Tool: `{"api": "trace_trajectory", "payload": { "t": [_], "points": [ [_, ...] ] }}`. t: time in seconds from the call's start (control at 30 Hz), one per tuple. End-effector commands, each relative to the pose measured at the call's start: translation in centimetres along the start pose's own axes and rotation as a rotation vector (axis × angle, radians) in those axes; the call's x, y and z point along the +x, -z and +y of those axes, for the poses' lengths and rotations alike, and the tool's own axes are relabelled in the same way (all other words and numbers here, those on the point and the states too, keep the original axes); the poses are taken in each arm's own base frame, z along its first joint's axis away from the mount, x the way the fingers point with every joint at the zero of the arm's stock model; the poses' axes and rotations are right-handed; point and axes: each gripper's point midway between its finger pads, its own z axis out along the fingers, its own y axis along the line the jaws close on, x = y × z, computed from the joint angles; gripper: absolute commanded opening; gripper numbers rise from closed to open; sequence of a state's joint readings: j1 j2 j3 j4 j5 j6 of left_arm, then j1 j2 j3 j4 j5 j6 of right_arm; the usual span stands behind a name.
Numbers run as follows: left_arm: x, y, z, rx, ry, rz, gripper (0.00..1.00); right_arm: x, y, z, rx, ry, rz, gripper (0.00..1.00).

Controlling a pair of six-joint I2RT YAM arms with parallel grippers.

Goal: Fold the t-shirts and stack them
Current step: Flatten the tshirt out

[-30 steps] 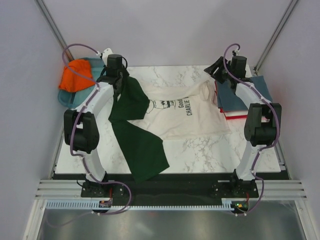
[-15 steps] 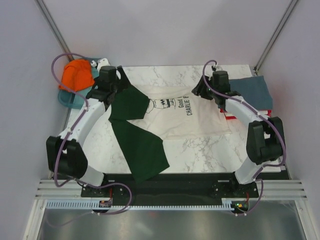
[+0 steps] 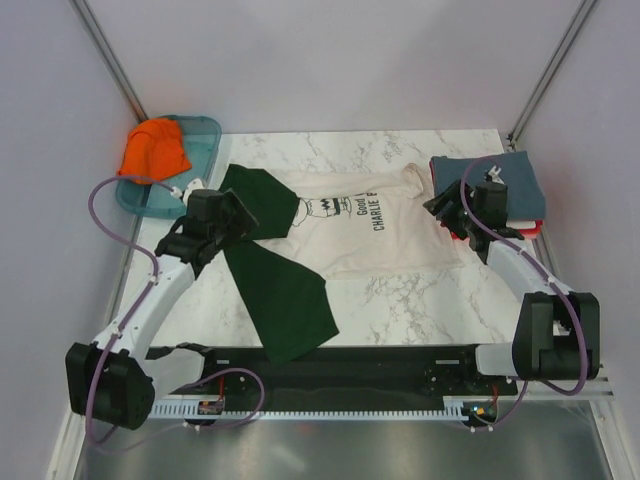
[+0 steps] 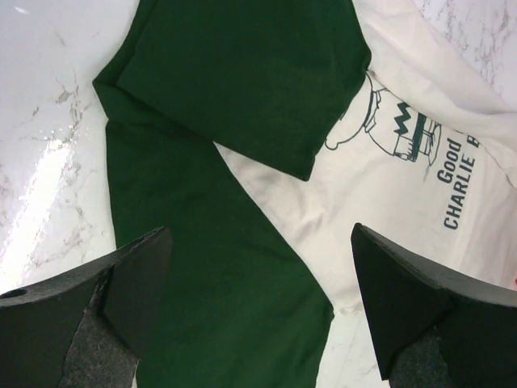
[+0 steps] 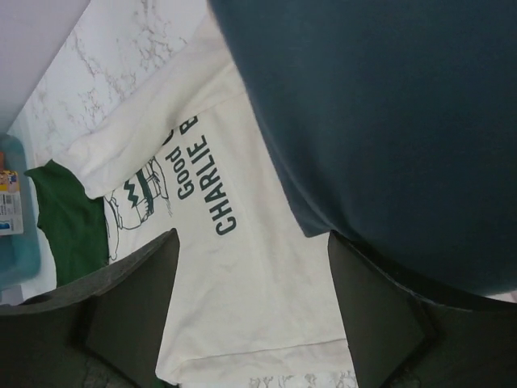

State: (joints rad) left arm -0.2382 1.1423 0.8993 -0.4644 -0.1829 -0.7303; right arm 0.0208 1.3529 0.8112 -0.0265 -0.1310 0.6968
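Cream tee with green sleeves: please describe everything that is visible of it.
The cream tee is soft cloth, spread mostly flat but slightly rumpled on the marble table. Its dark chest print shows a cartoon figure with "Good" and "CHARLIE". Two dark green sleeves lie at its left, one overlapping the body. Its right edge reaches the folded stack.

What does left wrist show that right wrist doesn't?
Left wrist only: the long dark green sleeve running to the bottom of the picture, with the other sleeve above it folded over the shirt body. Right wrist only: the folded slate-blue t-shirt and a sliver of the translucent teal plastic tray. Both: the cream t-shirt with its dark "Good CHARLIE" chest print, and at least a corner of green cloth.
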Motion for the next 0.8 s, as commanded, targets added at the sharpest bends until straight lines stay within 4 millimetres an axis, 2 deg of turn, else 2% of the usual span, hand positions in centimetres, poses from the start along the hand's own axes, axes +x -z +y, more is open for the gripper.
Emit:
{"api": "trace_trajectory", "payload": {
  "t": [0.0,0.07,0.13,0.2,0.37,0.4,0.43,0.47,0.57,0.6,0.73,0.77],
  "points": [
    [0.8,1.9,0.1,0.037,0.088,-0.001,1.00,1.2,0.8,0.2,-0.081,-0.116,0.053,0.80],
    [1.2,2.5,0.6,0.064,0.069,-0.024,1.00,1.5,1.1,0.3,-0.091,-0.113,0.061,0.76],
    [1.1,2.8,0.3,0.115,0.036,-0.050,1.00,1.4,1.7,0.5,-0.103,-0.080,0.058,0.73],
    [1.4,3.2,0.7,0.129,0.042,-0.067,1.00,1.5,2.4,-0.1,-0.074,-0.039,0.054,0.73],
    [1.7,3.4,1.2,0.138,0.059,-0.089,1.00,0.3,4.6,0.4,-0.090,0.009,-0.028,0.71],
    [1.8,3.4,1.1,0.145,0.067,-0.084,1.00,-0.2,5.1,0.7,-0.095,0.005,-0.048,0.69],
    [2.1,3.3,0.9,0.157,0.072,-0.072,1.00,-0.3,5.3,0.6,-0.087,-0.009,-0.059,0.62],
    [2.5,3.3,0.5,0.176,0.076,-0.046,1.00,-0.4,5.4,0.2,-0.066,-0.024,-0.075,0.58],
    [4.5,3.1,0.2,0.193,0.071,0.061,1.00,-0.4,6.4,0.2,-0.057,-0.014,-0.078,0.64],
    [5.3,3.1,0.1,0.197,0.073,0.099,1.00,-0.6,7.0,0.0,-0.046,0.001,-0.093,0.65],
    [7.6,3.2,1.4,0.139,0.066,0.189,0.97,0.1,8.3,-3.6,0.125,0.030,-0.104,0.67],
    [8.0,3.3,1.7,0.133,0.064,0.200,0.96,0.9,8.2,-4.3,0.137,0.026,-0.089,0.69]
  ]
}}
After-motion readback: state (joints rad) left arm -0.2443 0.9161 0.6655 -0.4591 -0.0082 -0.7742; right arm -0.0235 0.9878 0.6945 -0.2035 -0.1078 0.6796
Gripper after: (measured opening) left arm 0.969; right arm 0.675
